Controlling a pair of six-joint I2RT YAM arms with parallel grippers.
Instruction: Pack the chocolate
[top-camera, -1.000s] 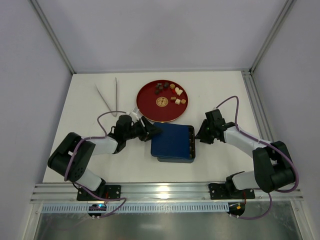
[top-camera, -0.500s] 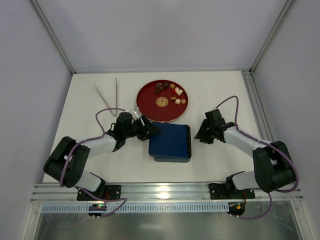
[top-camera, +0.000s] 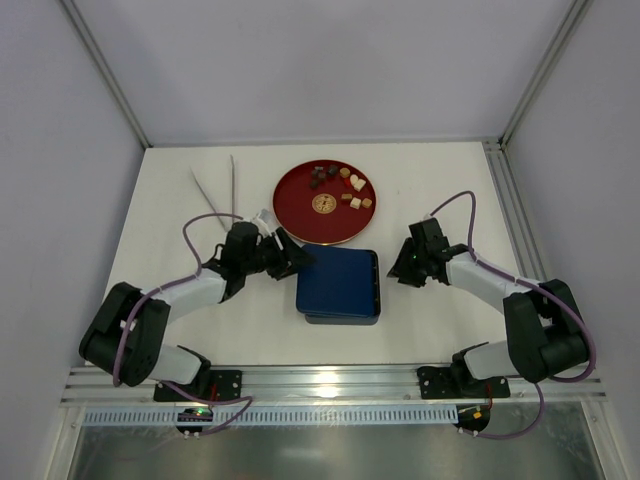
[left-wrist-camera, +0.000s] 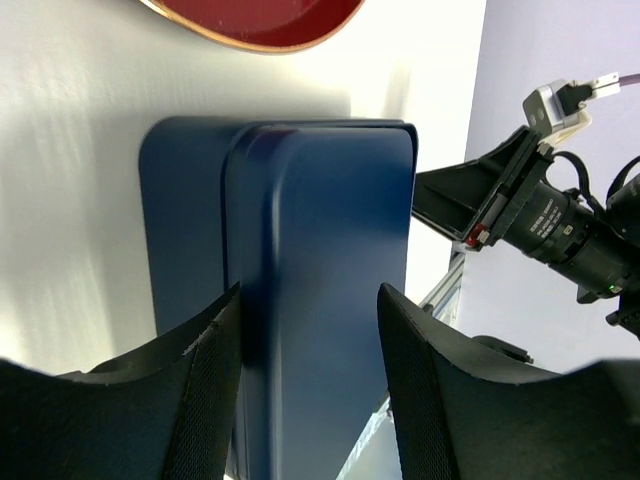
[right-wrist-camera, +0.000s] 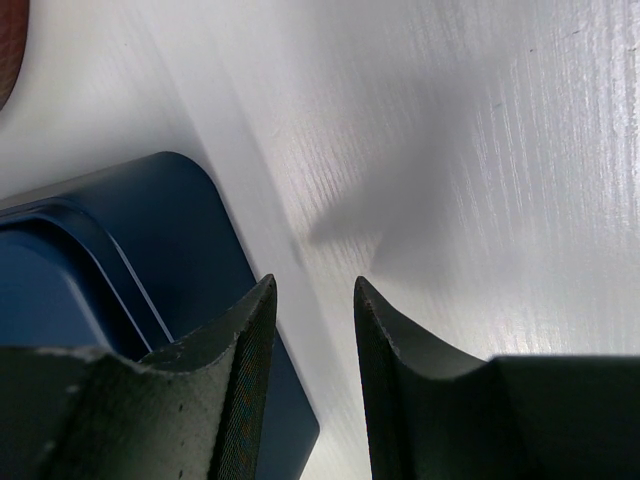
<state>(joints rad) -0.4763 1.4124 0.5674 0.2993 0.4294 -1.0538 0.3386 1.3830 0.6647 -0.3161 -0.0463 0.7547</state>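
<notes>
The white table (top-camera: 450, 180) stood between plain grey walls with metal posts in the corners. The chocolate (top-camera: 340, 185) lay on the red plate (top-camera: 300, 210), just behind the navy lid (top-camera: 340, 283). The left gripper (top-camera: 295, 258) was wide open at the lid's left edge. The right gripper (top-camera: 399, 269), narrowly open, held nothing. To lift the lid well, I think both should take opposite edges evenly and keep it level.

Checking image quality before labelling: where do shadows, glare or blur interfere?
Top external: evenly lit and sharp, though the chocolate is tiny. Left wrist: fingers blurred, sheen along the blue lid. Right wrist: fingers out of focus, grey shadow on the table.
</notes>
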